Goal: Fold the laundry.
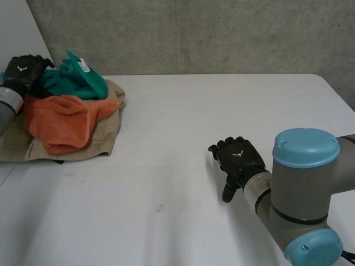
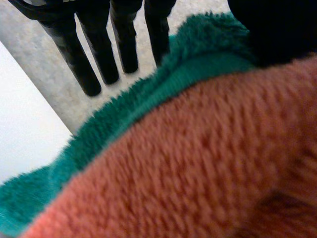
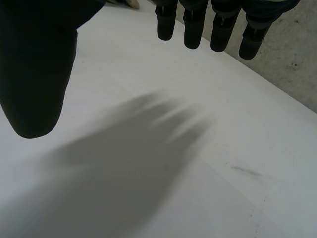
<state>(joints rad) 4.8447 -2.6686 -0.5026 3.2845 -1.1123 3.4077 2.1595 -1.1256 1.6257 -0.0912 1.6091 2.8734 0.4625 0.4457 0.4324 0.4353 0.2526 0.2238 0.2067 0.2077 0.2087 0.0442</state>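
Nearest the camera, toward the near right edge of the worktop [image 1: 183, 183], the right hand [image 1: 238, 159] hovers palm-down above bare surface. Its fingers [image 3: 192, 29] are straight and slightly spread, the thumb stands apart from them, and it holds nothing. The wide middle of the worktop lies between this hand and the laundry, so the two are well apart. The laundry sits heaped at the far left corner. A beige garment [image 1: 102, 136] lies flattest at the bottom, an orange towel [image 1: 58, 119] is bunched on top of it, and a green fleece cloth [image 1: 77, 83] is crumpled behind the towel, on the side toward the wall [image 1: 194, 33]. The left hand [image 1: 23, 71] is on the heap at its far left side. In its wrist view the orange towel lies under the palm and the green fleece runs just below the fingers [image 2: 96, 54]. Those fingers reach out straight past the cloth, relaxed and curled round nothing. Nothing is folded yet. By my reading the work is at its first step, choosing one piece from the pile. The next move probably calls for the left hand to close on a single item, most likely the green fleece or the orange towel on top. It would then draw that piece clear of the others onto the open middle of the worktop. There the right hand could take a second corner to spread it flat.
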